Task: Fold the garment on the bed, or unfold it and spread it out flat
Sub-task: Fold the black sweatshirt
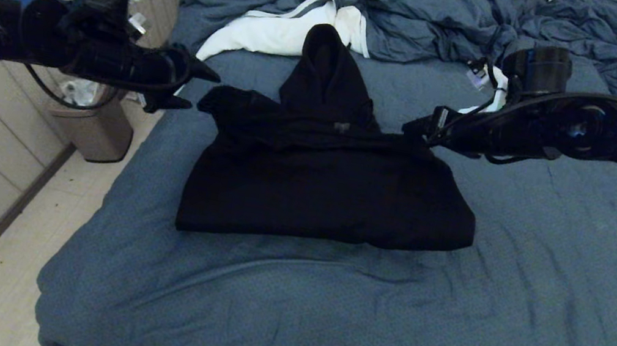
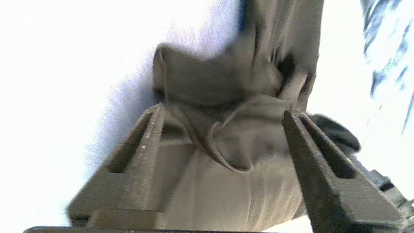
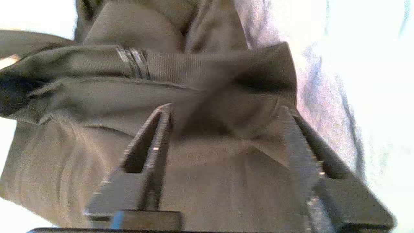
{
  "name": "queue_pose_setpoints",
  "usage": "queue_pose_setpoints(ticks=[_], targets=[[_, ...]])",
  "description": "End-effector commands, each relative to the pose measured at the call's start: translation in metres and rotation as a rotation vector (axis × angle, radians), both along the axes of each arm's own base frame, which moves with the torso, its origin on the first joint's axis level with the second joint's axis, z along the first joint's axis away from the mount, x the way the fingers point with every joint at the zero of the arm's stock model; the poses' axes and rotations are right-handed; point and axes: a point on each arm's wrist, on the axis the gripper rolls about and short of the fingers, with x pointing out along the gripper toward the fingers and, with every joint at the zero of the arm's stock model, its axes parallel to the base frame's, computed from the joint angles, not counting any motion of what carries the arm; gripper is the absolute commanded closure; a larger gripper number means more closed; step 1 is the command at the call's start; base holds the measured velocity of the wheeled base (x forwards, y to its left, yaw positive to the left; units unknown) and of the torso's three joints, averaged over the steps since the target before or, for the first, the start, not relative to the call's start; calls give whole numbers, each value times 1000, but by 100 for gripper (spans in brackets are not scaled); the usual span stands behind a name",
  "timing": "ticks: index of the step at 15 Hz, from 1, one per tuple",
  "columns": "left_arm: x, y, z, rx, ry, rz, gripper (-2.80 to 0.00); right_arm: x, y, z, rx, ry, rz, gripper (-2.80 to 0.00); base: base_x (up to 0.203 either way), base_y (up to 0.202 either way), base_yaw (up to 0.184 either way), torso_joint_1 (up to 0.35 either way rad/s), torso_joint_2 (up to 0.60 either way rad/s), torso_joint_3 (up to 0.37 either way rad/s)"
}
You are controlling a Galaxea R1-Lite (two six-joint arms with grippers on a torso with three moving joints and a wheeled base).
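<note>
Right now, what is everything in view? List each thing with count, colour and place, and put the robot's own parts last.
hoodie: one, black, folded into a rough rectangle mid-bed, pointed hood towards the far end.
bed: one, blue-grey sheet, slightly wrinkled, fills most of the head view.
comforter: one, blue-grey, rumpled along the far end of the bed.
white cloth: one, white with a dark stripe, beyond the hoodie beside the hood.
bin: one, beige, on the floor off the bed's left edge.
left gripper: one, black, open, at the hoodie's far left corner.
right gripper: one, black, open, at the hoodie's far right corner.
</note>
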Motion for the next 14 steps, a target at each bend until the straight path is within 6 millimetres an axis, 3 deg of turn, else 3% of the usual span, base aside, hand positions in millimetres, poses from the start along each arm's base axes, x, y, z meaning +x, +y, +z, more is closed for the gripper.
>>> queue_pose_setpoints(ticks=[1,3,7,8,11,14], targets=[[-11,27,20,-14,-45,61,-280,-1,0,2,4,-8,1,-280,0,0,0,0,0,0],[-19,44,29,-17,-52,104,-280,-2,-1,6,7,-22,-3,-280,0,0,0,0,0,0],[-45,37,16,-7,22,57,-280,-17,-9,26,20,-66,-20,-280,0,0,0,0,0,0],[-57,28,18,-14,28,10,0,-24,-10,34,22,-83,-27,0,0,0,0,0,0,0],[-85,7,21,-16,41,-88,0,-43,-13,48,19,-78,-28,0,0,0,0,0,0,0],[-102,-2,12,-2,75,-128,0,-56,-16,42,13,-17,-28,0,0,0,0,0,0,0]])
